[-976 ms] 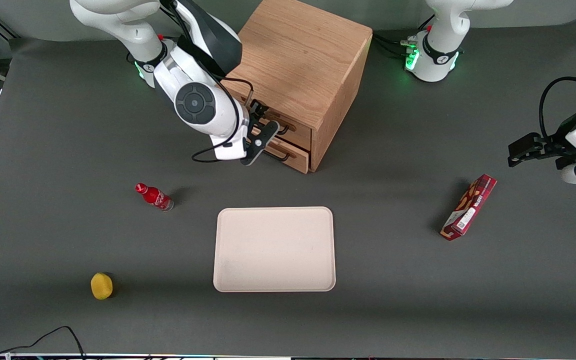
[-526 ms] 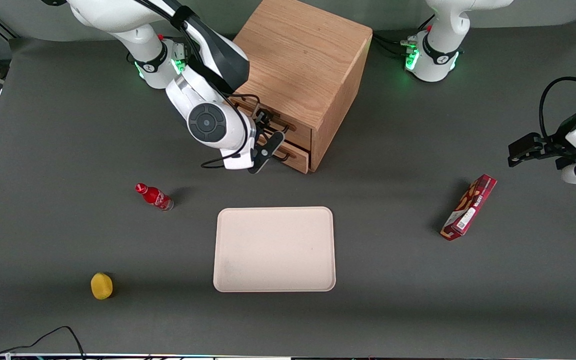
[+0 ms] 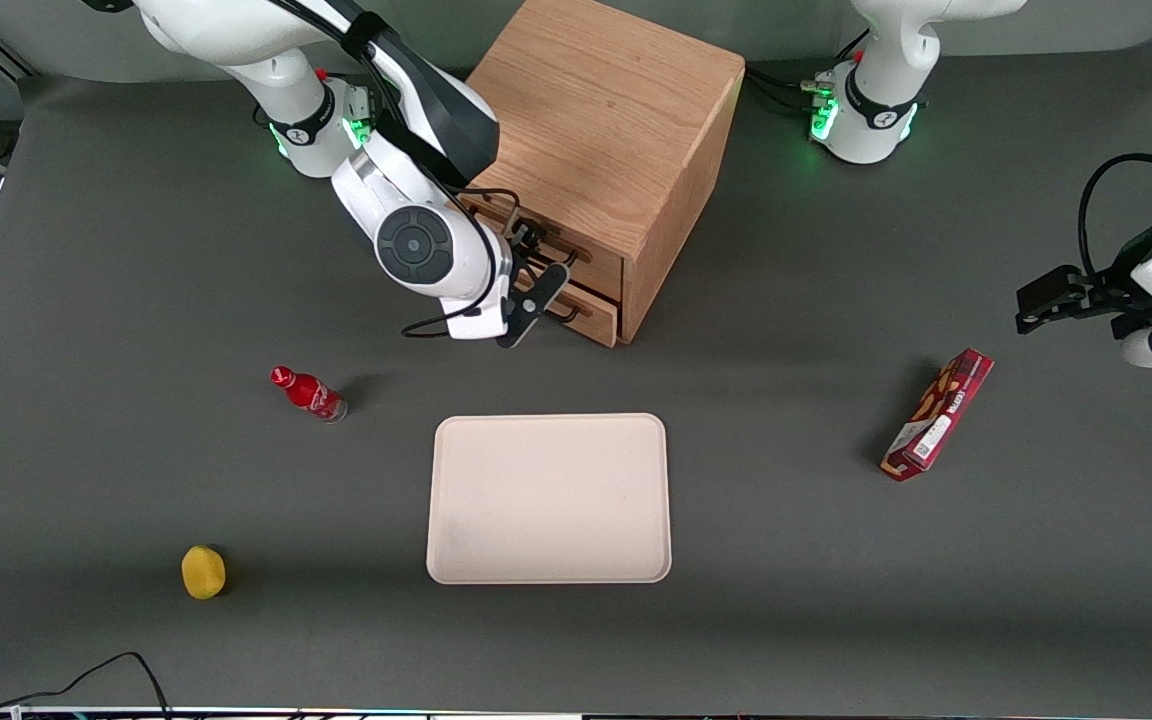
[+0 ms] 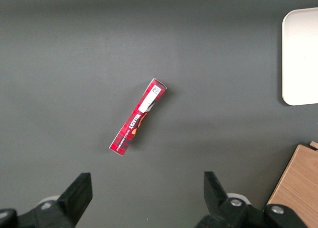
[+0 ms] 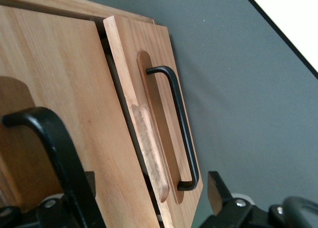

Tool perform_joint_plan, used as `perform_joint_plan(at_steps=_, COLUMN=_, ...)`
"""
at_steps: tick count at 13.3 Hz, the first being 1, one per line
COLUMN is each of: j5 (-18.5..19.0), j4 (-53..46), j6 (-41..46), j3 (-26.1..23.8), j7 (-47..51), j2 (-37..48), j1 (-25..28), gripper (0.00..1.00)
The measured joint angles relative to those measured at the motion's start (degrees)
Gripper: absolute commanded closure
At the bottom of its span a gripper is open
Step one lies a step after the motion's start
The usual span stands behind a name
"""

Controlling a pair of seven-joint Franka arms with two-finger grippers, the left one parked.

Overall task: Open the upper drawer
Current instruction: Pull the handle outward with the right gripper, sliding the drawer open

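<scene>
Where the oak cabinet (image 3: 606,110) presents its two drawer fronts, the gripper (image 3: 541,262) is positioned directly in front of the upper drawer (image 3: 588,252), above the table (image 3: 136,250). Its fingers (image 5: 217,188) are spread apart and clamp nothing. In the right wrist view, the black bar handle (image 5: 54,143) of the upper drawer passes between the fingers and sits close to one of them; actual contact cannot be confirmed. The upper drawer is seated in the cabinet, directly under the cabinet top. The lower drawer (image 3: 591,308) sits below it, with its front projecting slightly past the upper front and its own black handle (image 5: 176,133) untouched.

A beige tray (image 3: 548,428) lies nearer to the front camera than the cabinet. A red bottle (image 3: 308,393) and a yellow object (image 3: 203,572) lie toward the working arm's end of the table. A red carton (image 3: 938,415) lies toward the parked arm's end.
</scene>
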State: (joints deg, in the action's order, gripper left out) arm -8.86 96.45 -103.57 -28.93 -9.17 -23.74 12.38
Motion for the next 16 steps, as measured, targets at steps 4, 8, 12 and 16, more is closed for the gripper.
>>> perform_joint_plan(at_steps=4, j5=1.41, j4=-0.82, j6=0.01, j3=-0.01, j7=0.00, j2=0.01, j1=-0.02, gripper=0.00)
perform_joint_plan(at_steps=8, j5=2.42, j4=-1.95, j6=0.00, j3=0.62, j7=-0.62, j2=0.01, j1=-0.84, gripper=0.00)
perform_joint_plan(at_steps=12, j5=3.29, j4=-2.13, j6=0.00, j3=1.77, j7=-2.00, j2=-0.22, j1=-1.41, gripper=0.00)
perform_joint_plan(at_steps=16, j5=4.21, j4=-3.30, j6=-0.02, j3=2.20, j7=-2.06, j2=-1.47, j1=-1.40, gripper=0.00)
